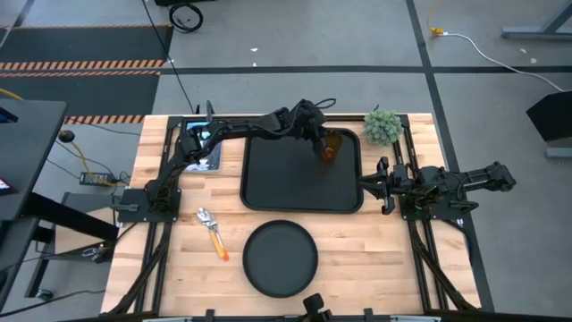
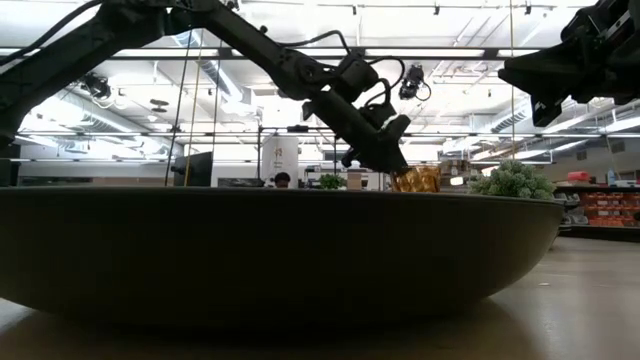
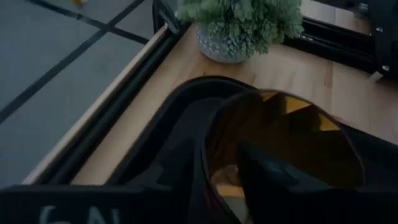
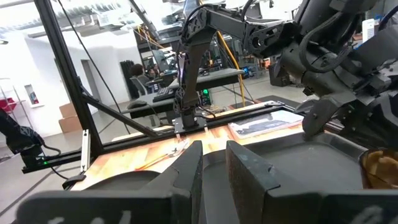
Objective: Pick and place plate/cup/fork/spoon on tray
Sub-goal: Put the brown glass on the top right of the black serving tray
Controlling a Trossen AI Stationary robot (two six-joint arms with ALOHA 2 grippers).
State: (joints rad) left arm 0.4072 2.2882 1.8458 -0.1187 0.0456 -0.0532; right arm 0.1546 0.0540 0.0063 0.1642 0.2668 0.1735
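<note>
My left gripper (image 1: pixel 322 141) reaches over the far right corner of the black tray (image 1: pixel 268 179) and is partly open at the amber cup (image 1: pixel 331 150). The cup also shows in the low view (image 2: pixel 420 180) and the left wrist view (image 3: pixel 292 137). The round black plate (image 1: pixel 281 258) lies flat on the table near the front edge and fills the foreground of the low view (image 2: pixel 280 250). Orange-handled cutlery (image 1: pixel 213 234) lies on the table left of the plate; I cannot tell fork from spoon. My right gripper (image 1: pixel 365 183) waits at the tray's right edge, fingers close together and empty. My left gripper straddles the cup's rim (image 3: pixel 210 155), one finger (image 3: pixel 280 180) inside the cup and the other outside. The fingers slant down from the table's left. The cup stays mouth-up over the tray's corner. The plate hides whether its base touches the tray.
A small potted plant (image 1: pixel 382 127) stands just beyond the tray's far right corner, close to the cup. A flat device with a screen (image 1: pixel 198 143) lies at the far left. Bare wood shows to the right of the plate.
</note>
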